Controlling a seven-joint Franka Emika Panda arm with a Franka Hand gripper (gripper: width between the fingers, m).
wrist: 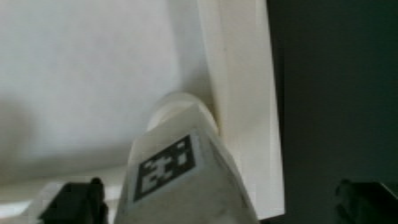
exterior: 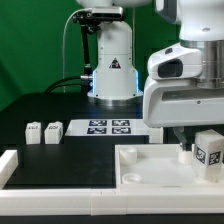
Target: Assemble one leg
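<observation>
Nearest lies the panel (exterior: 140, 172), with a white rail (exterior: 8, 165) at its end on the exterior view's left. On the panel's right part sits a leg (exterior: 210, 151), its tag facing the exterior camera. The gripper (wrist: 221, 205) hangs just over it, released. In the wrist view its dark fingertips (wrist: 75, 200) stand wide apart with the leg (wrist: 171, 165) between them, nearer one tip than the other; I cannot tell whether that tip touches it. This leg sits close to the panel's edge, with the black table (exterior: 60, 155) beyond. Farther back on the left, a second leg (exterior: 33, 131) and a third leg (exterior: 53, 130) stand side by side on the table, just left of the marker board (exterior: 108, 127). Farthest, the arm's base (exterior: 112, 65) rises behind the board.
</observation>
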